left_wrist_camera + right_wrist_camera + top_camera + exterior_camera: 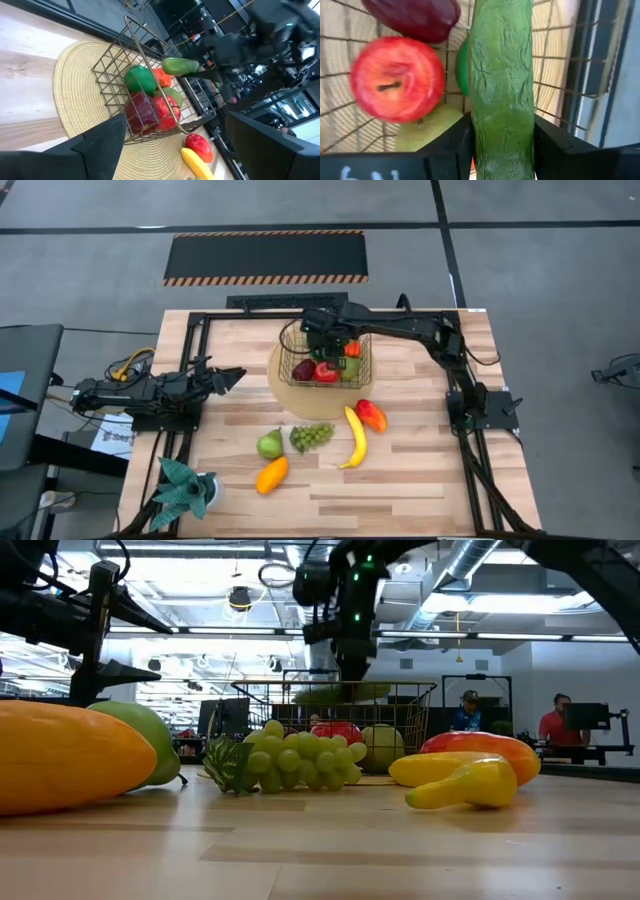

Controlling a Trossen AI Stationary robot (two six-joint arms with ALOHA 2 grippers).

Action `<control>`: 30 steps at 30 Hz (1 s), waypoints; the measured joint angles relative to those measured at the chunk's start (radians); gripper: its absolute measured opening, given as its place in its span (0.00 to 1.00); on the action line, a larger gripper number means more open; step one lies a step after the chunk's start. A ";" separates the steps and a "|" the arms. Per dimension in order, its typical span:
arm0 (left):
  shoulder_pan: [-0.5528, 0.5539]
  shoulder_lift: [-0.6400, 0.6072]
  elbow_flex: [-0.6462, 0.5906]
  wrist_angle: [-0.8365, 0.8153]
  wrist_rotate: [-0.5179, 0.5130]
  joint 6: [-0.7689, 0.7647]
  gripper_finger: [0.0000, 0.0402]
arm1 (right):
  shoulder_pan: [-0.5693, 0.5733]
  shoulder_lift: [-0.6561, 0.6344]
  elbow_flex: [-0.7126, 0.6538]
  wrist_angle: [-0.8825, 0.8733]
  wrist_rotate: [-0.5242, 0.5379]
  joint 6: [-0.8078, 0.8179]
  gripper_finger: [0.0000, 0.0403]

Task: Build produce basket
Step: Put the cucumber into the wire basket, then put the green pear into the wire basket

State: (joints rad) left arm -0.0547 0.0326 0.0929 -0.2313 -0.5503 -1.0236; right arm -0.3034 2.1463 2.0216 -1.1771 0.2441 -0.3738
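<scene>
My right gripper hangs over the wire basket and is shut on a green cucumber, which the low view shows as a level green cucumber at about rim height. Inside the basket lie a red apple, a dark red fruit and green fruit. The basket stands on a round tan mat. On the table nearer me rest a pear, grapes, a banana, a mango and an orange-yellow fruit. My left gripper waits open, left of the mat. My right gripper pinches the cucumber about its middle between its two fingers, which lie across it. The fingers come from above, pointing down. The cucumber is level and lifted clear over the fruit in the basket.
A teal potted plant stands at the near left corner. Dark frame rails run along the left, far and right sides. Bare wood lies at the near right of the table. People sit in the room beyond the table.
</scene>
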 joint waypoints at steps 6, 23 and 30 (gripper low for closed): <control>0.000 0.000 0.000 -0.004 -0.010 -0.008 0.82 | -0.050 0.027 -0.001 0.006 -0.012 -0.004 0.43; 0.000 0.000 0.000 -0.006 -0.064 -0.008 0.82 | -0.093 0.036 0.000 -0.054 -0.035 -0.072 0.51; 0.000 0.000 0.000 -0.006 -0.064 -0.008 0.82 | -0.092 0.035 0.000 -0.053 -0.035 -0.067 0.60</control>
State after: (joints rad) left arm -0.0547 0.0326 0.0933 -0.2371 -0.6144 -1.0317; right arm -0.3954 2.1815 2.0216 -1.2304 0.2088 -0.4407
